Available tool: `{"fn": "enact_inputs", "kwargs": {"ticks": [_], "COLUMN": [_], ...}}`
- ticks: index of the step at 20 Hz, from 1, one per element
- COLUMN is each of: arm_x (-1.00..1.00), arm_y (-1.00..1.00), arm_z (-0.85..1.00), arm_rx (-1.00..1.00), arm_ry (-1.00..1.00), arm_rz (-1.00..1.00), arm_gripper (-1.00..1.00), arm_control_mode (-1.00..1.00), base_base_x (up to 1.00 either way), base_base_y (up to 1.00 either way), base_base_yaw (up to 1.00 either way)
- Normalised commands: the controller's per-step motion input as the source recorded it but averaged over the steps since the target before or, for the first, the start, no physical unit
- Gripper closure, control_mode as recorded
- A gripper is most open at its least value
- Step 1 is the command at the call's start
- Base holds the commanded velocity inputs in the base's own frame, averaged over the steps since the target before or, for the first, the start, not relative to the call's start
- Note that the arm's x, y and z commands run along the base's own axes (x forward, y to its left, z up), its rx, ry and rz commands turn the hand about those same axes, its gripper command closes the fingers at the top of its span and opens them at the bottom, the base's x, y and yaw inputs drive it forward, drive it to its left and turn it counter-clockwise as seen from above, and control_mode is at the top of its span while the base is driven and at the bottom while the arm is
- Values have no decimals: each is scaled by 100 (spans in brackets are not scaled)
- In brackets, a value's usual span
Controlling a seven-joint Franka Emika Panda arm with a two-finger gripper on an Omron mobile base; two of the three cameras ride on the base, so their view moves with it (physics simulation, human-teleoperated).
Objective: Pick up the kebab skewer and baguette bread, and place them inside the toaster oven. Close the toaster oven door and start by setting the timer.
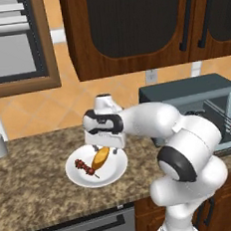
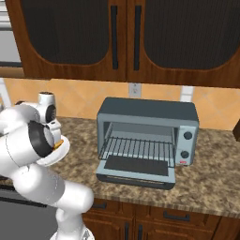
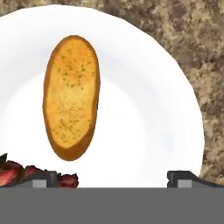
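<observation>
The white arm bends left, its two-finger gripper [image 3: 112, 177] spread apart, pointing down over the white plate [image 3: 175, 109]. Golden oblong baguette bread [image 3: 71, 96] lies lengthwise ahead of the left fingertip [image 3: 43, 178]; the red-brown kebab skewer [image 3: 26, 174] sits beside it.

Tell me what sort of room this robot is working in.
A rendered home kitchen, by the look of it: a speckled stone counter under dark wood wall cabinets, with a toaster oven standing open on it and a white plate of food beside it.
</observation>
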Motion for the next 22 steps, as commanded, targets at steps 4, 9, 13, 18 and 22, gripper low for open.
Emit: {"fn": "enact_inputs", "kwargs": {"ticks": [4, 9, 13, 18, 22], "arm_x": [57, 27, 4, 0, 0], "arm_y": [13, 5, 1, 0, 0], "arm_z": [-39, -35, -28, -20, -24], "arm_rx": [0, -1, 0, 0, 0], "arm_ry": [0, -3, -1, -1, -5], "arm_rz": [-1, 0, 0, 0, 0], "arm_gripper": [-100, -100, -100, -100, -100], "arm_control_mode": [-100, -100, -100, -100, -100], "base_base_x": [0, 0, 0, 0, 0], "base_base_y": [0, 0, 0, 0, 0], "base_base_yaw": [0, 0, 0, 0, 0]}}
